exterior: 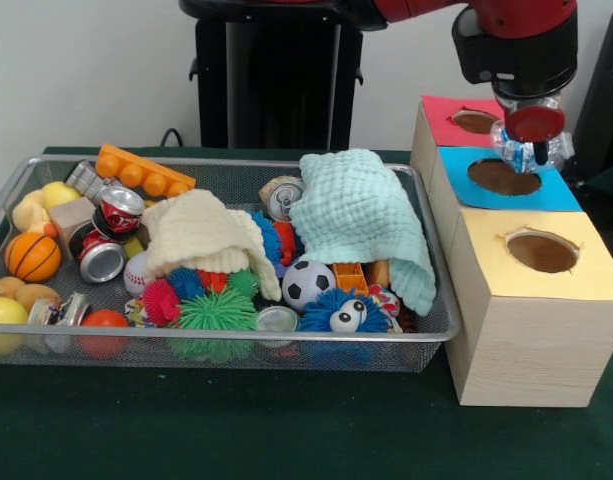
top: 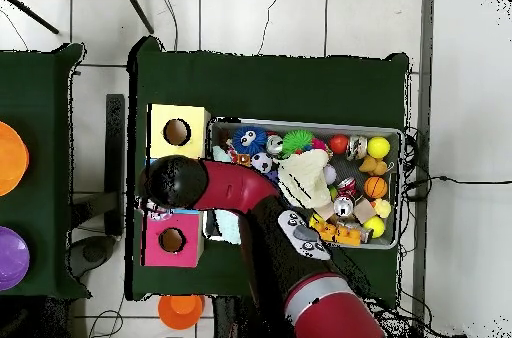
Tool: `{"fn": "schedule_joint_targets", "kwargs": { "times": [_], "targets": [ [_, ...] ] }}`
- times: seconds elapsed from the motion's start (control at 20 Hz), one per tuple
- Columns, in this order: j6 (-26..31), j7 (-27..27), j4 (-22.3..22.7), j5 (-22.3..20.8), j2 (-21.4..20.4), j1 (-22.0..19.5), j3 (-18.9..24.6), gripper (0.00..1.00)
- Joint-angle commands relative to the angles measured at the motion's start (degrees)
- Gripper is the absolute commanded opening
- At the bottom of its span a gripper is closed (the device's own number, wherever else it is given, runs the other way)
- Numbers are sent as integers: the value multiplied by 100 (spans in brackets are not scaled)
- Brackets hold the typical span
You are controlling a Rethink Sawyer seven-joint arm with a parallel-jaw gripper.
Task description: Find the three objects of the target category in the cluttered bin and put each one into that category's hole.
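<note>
Three wooden boxes stand in a row right of the bin, each with a hole on top: red [exterior: 456, 120], blue [exterior: 506, 180] and yellow [exterior: 541, 255]. My gripper [exterior: 532, 148] hangs just above the blue box's hole. A round red piece shows at its tip, and I cannot tell whether it is part of the plastic bottle that I hold. The wire bin [exterior: 236, 338] holds cans, among them a red one [exterior: 119, 208] and a silver one [exterior: 101, 262], plus balls and toys. In the overhead view the arm [top: 178, 182] hides the blue box and the gripper.
A mint cloth [exterior: 361, 215] and a cream cloth [exterior: 201, 235] cover part of the bin's contents. An orange brick [exterior: 144, 172] lies at the back left, a soccer ball [exterior: 308, 282] and fuzzy toys at the front. From overhead the yellow box [top: 177, 132] and red box [top: 172, 240] flank the arm.
</note>
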Motion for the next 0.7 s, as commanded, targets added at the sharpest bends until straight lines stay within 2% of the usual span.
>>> {"fn": "schedule_joint_targets", "kwargs": {
  "times": [0.05,0.3,0.7],
  "targets": [
    [466,1236,-417,-786,168,237,-820,0],
    [246,1260,-606,-1081,36,393,-1112,0],
    [120,1329,-707,-1251,84,480,-1258,0]
  ]
}}
